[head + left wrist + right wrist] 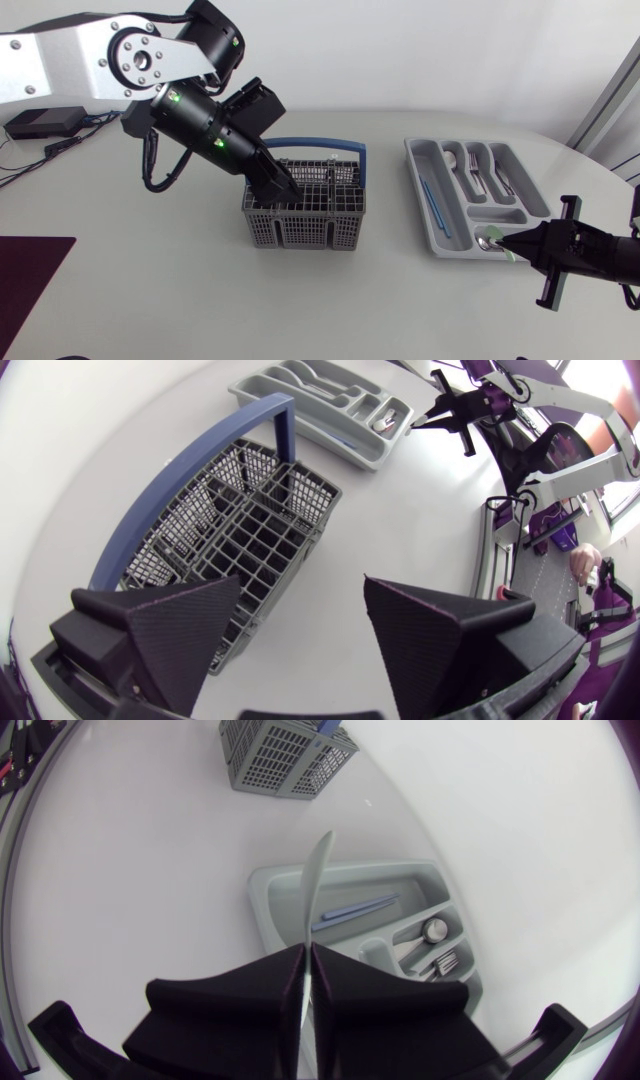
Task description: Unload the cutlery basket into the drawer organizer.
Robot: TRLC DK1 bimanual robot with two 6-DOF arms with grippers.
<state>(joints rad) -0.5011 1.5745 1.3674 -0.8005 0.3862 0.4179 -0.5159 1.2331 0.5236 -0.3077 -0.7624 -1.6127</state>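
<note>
Left of centre in the head view, the left arm (190, 120) covers the rear left corner of the basket (305, 215). The fingertips of the left gripper (285, 190) are lost against the mesh, and the contents are too small to tell. The right arm (600, 255) is cut off at the right edge. The pale utensil (316, 885) shows edge-on, its handle hidden between the 2 fingers of the right gripper (307, 960), so its kind is unclear.
</note>
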